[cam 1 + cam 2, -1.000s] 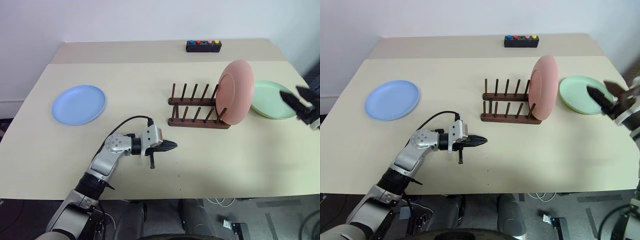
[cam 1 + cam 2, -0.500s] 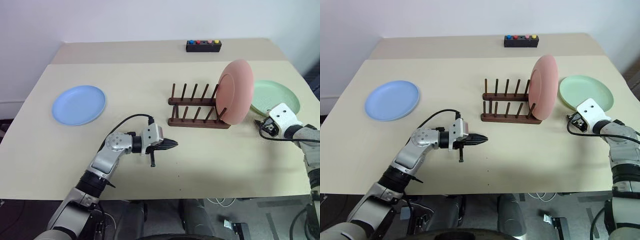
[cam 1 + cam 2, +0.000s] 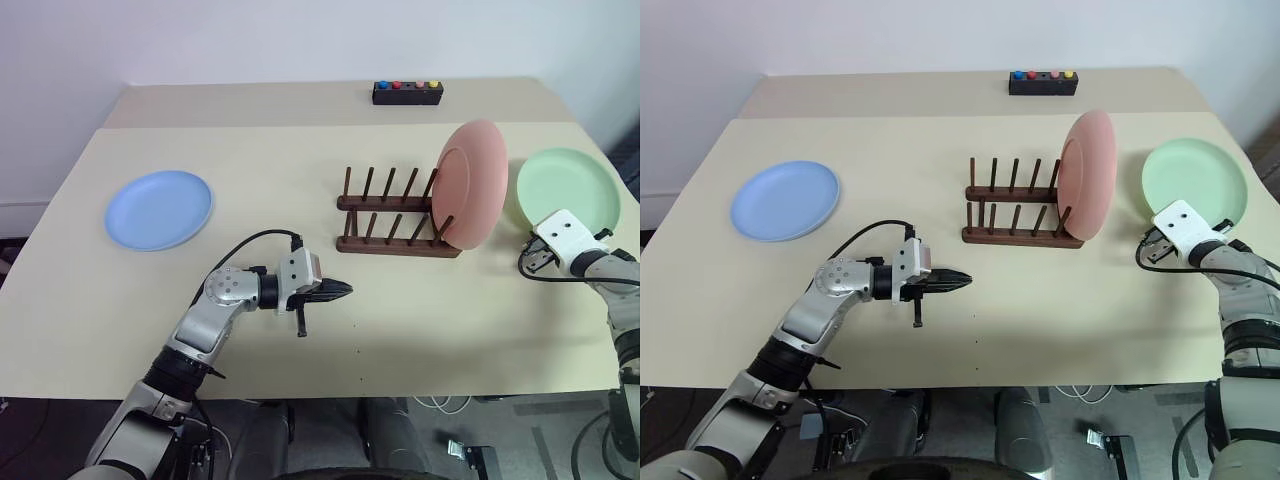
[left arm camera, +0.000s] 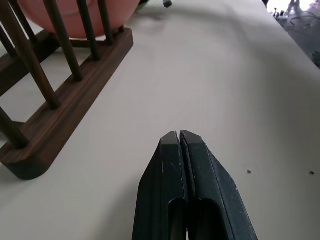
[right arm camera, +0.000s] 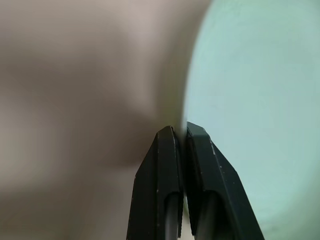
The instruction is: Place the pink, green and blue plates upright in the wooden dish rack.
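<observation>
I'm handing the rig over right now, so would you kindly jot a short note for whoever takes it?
Right gripper: shut on the near rim of the green plate, tipped up off the table.
Left gripper: shut, empty, over the table in front of the rack.
Pink plate: upright in the rack's right end slot. Done.
Blue plate: flat on the table's left side.
Left: rack the green plate, then the blue.

The two head views are looking forward and down over the whole table point(image 3: 300, 180), sharing nearly one scene. The left wrist view is looking low along its pressed-together fingers point(image 4: 172, 165), the rack point(image 4: 65, 100) lying beyond them. The right wrist view is sitting very close, its fingers point(image 5: 167, 165) pinching the green plate's point(image 5: 250, 110) rim.
</observation>
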